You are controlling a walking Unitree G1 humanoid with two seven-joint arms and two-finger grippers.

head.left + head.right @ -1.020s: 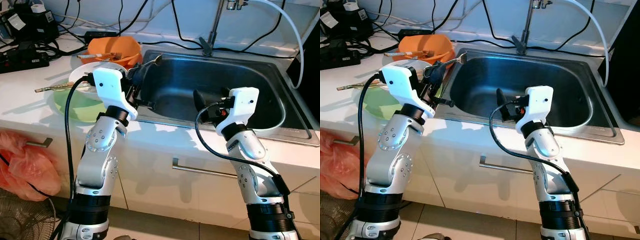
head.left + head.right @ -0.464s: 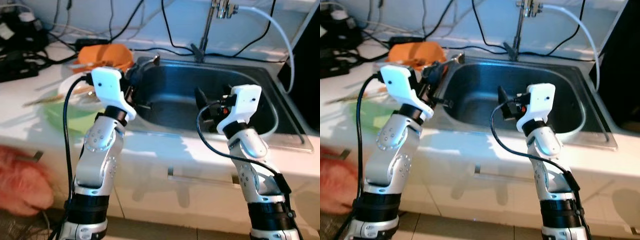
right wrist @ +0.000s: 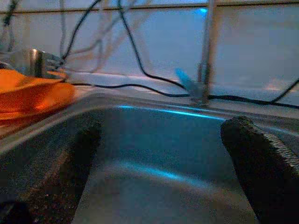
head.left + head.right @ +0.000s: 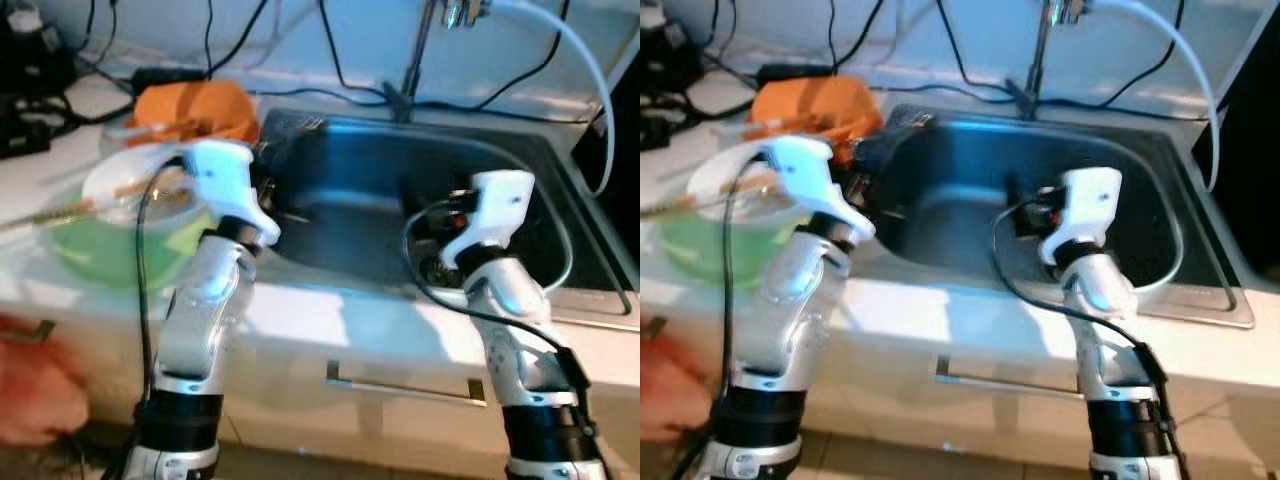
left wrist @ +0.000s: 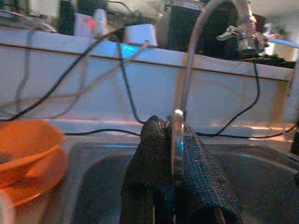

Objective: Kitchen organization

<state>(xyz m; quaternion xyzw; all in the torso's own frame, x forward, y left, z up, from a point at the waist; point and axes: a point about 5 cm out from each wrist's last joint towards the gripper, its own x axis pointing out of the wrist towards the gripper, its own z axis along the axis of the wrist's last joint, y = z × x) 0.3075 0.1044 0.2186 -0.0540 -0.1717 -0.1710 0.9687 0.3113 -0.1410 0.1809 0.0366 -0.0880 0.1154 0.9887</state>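
At the sink's [image 4: 560, 215] nine-o'clock rim, the left gripper [image 5: 172, 154] pinches a metal utensil [image 5: 177, 140]; the right gripper [image 3: 161, 158] gapes wide inside.

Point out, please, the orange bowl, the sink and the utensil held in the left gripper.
orange bowl [image 4: 190, 105]: left eye view, on its orange side.
sink [image 4: 360, 215]: left eye view, on the bare steel basin wall.
utensil [image 5: 177, 140]: left wrist view, on the metal handle between the closed black fingers.
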